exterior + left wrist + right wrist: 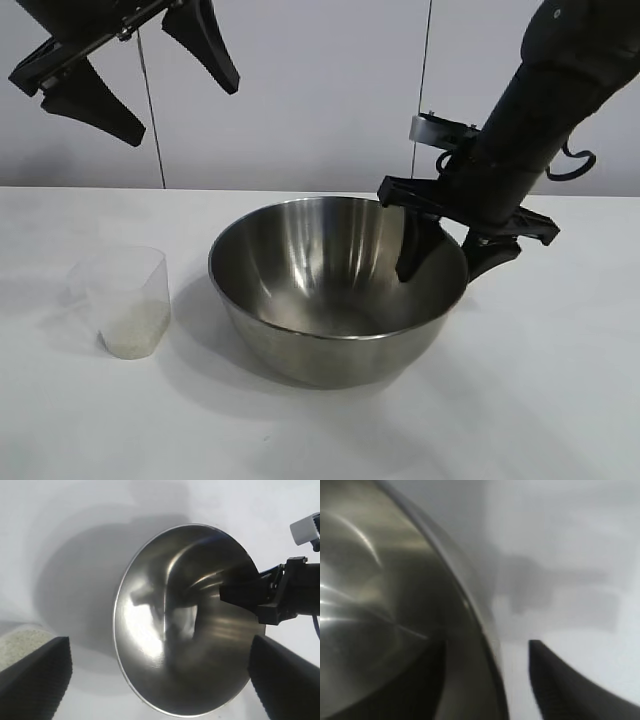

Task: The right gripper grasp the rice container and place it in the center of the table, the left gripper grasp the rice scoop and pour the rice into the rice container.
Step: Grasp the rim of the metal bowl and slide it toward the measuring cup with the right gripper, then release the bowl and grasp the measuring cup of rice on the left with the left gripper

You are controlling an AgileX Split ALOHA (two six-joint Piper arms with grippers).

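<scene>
The rice container (320,275), a wide steel bowl, stands on the white table (540,400) near its middle. My right gripper (438,272) straddles its right rim, one finger inside and one outside. In the right wrist view the rice container (380,580) fills one side, and a gap shows between its rim and the outer finger (560,685), so the right gripper (490,680) is open. The rice scoop (125,300), a translucent cup with rice (135,335) in its bottom, stands left of the bowl. My left gripper (180,112) hangs open and empty high above the scoop.
The left wrist view looks down on the rice container (180,620), with the right gripper (260,592) at its rim and the rice scoop (15,645) at one edge. A plain white wall stands behind the table.
</scene>
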